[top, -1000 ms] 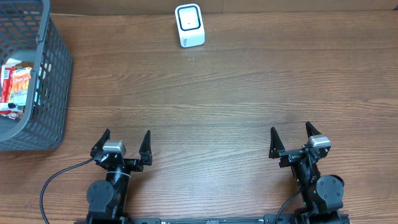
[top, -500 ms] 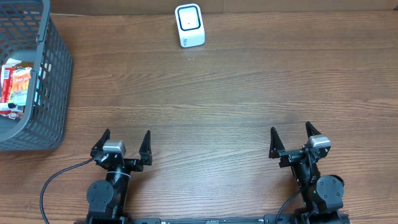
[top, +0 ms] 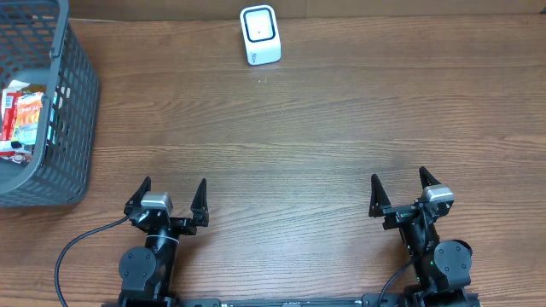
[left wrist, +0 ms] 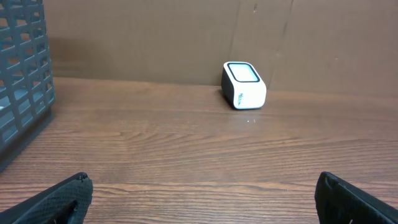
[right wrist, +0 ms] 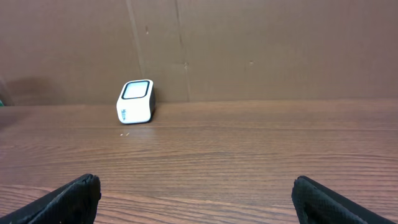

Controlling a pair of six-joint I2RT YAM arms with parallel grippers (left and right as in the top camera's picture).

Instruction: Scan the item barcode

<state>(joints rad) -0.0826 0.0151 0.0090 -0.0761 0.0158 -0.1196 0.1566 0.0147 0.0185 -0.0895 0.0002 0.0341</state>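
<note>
Overhead view: you've got the left gripper at lower left of frame and the right gripper at lower right. Both sit raised over the table near its bottom edge. Both have jaws spread wide w/ nothing between them. Neither touches any object.

Barcode scanner: white box w/ a dark-rimmed window on top, standing at top centre of frame by the table's far edge. It's well apart from both grippers.

Packaged items: red/white/orange wrappers lying inside the grey mesh basket at the left edge of frame, upper left. Only part shows, the rest is cut off by the frame edge. Can't read any barcode and can't tell how many pcs. Basket rests on the table, above and left of the left gripper.

A black cable loops from the left arm base at lower left.

Left wrist view: scanner sits right of centre, upper half of frame, against the brown cardboard wall. Basket wall fills the left edge. Black fingertips show only in the bottom corners, w/ bare wood between.

Right wrist view: scanner is left of centre, mid-height, at the foot of the same wall. Fingertips are in the bottom corners, wide apart.
</note>
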